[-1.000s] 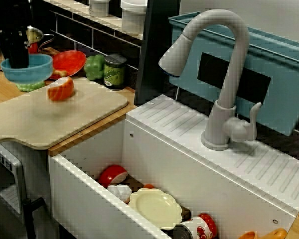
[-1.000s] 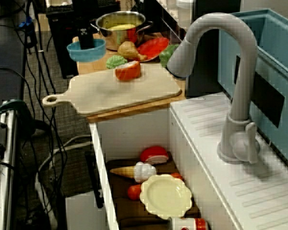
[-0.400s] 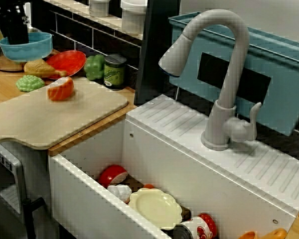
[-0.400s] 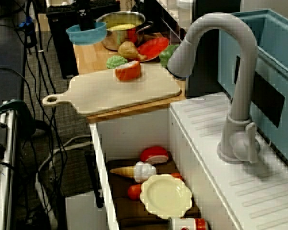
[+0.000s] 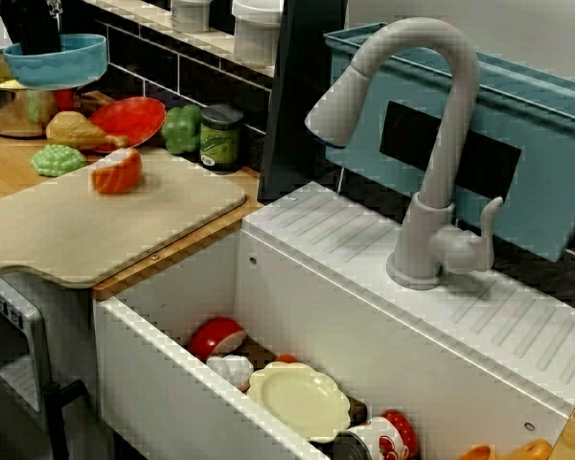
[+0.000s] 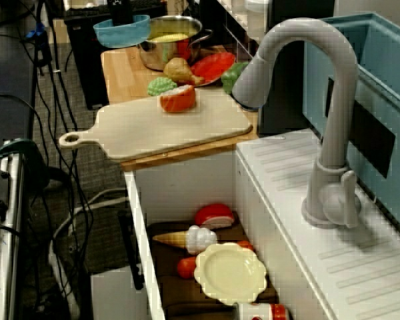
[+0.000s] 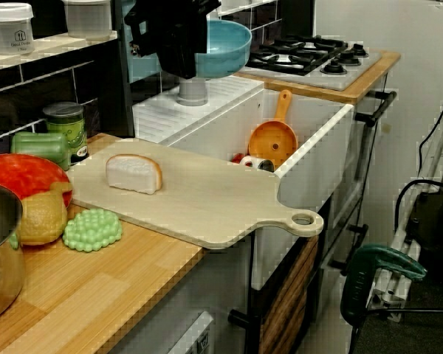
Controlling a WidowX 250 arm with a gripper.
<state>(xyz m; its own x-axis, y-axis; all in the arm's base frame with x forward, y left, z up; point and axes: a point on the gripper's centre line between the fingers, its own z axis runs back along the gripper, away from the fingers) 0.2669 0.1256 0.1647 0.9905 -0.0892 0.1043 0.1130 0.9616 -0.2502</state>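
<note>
Where the pincer point(image 5: 34, 40) grips, the bowl point(image 5: 69, 65) is plain teal.

Probably glossy plastic bowl point(image 5: 57, 62); polished metal pot point(image 6: 167, 55); matt pale wood cutting board point(image 5: 96, 225); grained wood countertop point(image 7: 96, 295).

Cutting board point(image 5: 77, 230), perhaps salmon piece point(image 5: 116, 171), faucet point(image 5: 450, 144)

We're looking at a round, light blue bowl point(image 5: 57, 59). It's mouth up and roughly level, gripped at its rim by the pincer point(image 5: 31, 38), and hangs in the air above the tabletop point(image 5: 0, 168), near the steel pot point(image 5: 10, 107).
</note>
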